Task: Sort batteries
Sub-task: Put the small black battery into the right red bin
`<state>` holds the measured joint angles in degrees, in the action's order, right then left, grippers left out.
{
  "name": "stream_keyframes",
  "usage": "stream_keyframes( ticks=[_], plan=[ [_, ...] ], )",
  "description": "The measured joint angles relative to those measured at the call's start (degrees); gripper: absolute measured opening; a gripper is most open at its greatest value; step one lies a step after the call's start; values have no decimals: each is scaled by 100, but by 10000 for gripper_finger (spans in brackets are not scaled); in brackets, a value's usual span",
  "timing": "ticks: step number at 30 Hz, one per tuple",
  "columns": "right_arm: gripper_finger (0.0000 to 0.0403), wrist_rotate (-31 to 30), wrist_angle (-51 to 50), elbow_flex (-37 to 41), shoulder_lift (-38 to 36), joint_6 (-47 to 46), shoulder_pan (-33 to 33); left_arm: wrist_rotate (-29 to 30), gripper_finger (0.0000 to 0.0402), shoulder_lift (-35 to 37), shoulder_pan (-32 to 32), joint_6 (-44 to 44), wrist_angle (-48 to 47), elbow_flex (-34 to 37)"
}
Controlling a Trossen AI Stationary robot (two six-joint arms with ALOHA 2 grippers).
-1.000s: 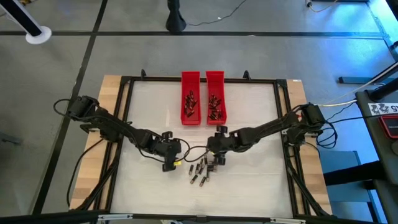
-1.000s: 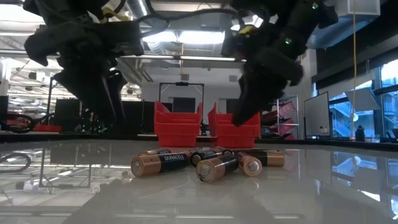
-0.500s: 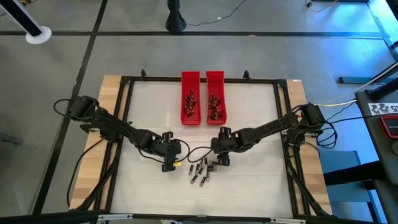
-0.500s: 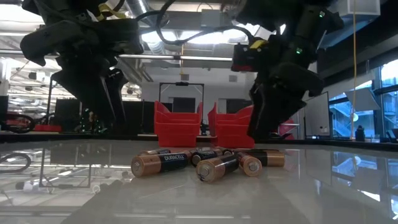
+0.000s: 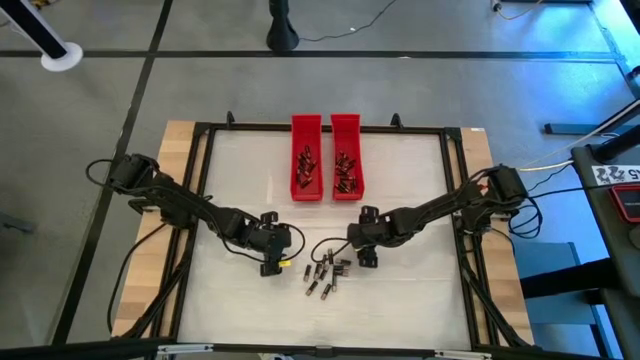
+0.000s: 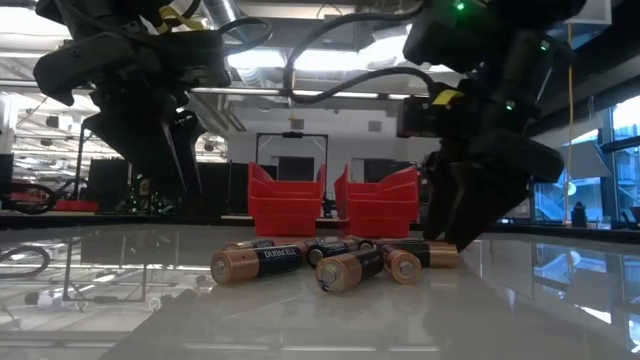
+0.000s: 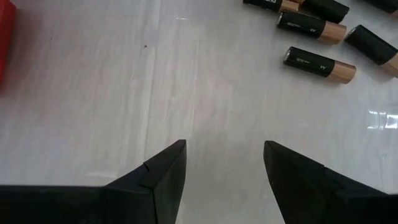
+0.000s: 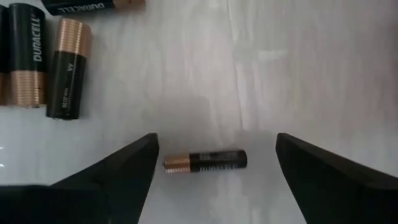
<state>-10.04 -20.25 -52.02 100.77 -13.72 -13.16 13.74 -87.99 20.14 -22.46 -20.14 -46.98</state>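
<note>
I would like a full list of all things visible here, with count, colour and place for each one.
Long narrow red plastic trays: two, red, side by side at the table's far middle, batteries inside.
Loose cylindrical batteries: a handful, black with copper ends, lying at table centre.
Small thin battery: one, black and copper, between the right gripper's fingers, on the table.
White table: one, black-framed.
Left gripper: open, left of the loose batteries.
Right gripper: open, over the small thin battery.

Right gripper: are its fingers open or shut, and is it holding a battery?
Open and empty. The right gripper's fingers stand wide apart, with a small battery lying loose on the table between them.
</note>
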Motion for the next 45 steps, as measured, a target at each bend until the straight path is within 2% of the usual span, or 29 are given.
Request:
stream_keyframes(
  ticks=[10, 22, 28, 45],
  plan=[
    [290, 262, 87, 98, 14, -62, 5, 0, 203, 0, 0, -9, 0, -2],
    [309, 610, -657, -69, -601, 210, 5, 0, 203, 0, 0, -9, 22, -2],
    [310, 810, -580, -62, -482, 239, 5, 0, 203, 0, 0, -7, 62, -3],
    [309, 522, -382, -86, -74, 303, 39, 0, 203, 2, 13, -64, 175, -4]
  ],
)
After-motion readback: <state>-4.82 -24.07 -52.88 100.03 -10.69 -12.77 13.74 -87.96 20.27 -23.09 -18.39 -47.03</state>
